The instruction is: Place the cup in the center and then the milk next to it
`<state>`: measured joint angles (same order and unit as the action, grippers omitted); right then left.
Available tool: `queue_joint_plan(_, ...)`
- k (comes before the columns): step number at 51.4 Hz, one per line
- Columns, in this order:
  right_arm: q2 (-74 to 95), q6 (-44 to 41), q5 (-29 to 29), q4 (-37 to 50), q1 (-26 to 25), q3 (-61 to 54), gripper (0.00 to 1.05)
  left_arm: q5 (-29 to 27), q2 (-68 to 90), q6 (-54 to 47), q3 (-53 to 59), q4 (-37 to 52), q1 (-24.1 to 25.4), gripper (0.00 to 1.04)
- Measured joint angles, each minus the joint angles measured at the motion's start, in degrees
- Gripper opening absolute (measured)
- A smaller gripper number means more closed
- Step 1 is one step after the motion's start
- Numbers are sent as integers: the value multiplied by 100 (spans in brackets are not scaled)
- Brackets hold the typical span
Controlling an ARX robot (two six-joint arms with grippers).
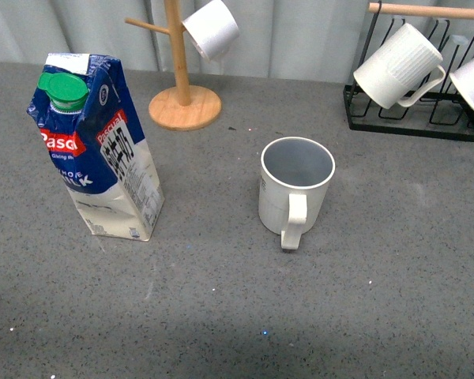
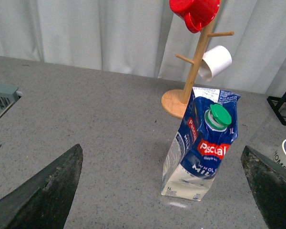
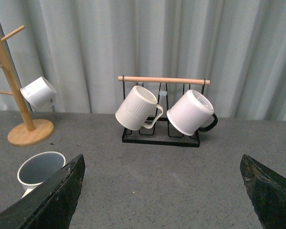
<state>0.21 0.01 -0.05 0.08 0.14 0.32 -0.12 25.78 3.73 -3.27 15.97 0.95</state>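
On the table [image 1: 221,316], left of the cup [image 1: 296,185], the milk [image 1: 103,158] looks tippy and squashable, so the spread left gripper [image 2: 161,157] should pinch mid-body.

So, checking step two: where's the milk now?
Front view: the milk stands left of the cup, apart from it, just in front of the wooden mug tree.

Upright cup [image 1: 296,189] right of milk [image 1: 95,146]

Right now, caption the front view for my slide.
Milk carton stands left of the upright mug on a grey table, apart.
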Motion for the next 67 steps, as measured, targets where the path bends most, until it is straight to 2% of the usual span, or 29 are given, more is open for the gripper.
queue_joint_plan(8, 0, -2, -2, 0, 0, 0, 95, -111, 2131, -20, -378, 1554, -317, 98)
queue_joint_plan(15, 0, -2, -2, 0, 0, 0, 95, -251, 3550, -35, -671, 2400, -603, 98)
queue_joint_plan(29, 0, -2, -2, 0, 0, 0, 95, -306, 4690, -243, -905, 2695, -1091, 98)
queue_joint_plan(67, 0, -2, -2, 0, 0, 0, 95, -422, 5967, -328, -1346, 3250, -1458, 98)
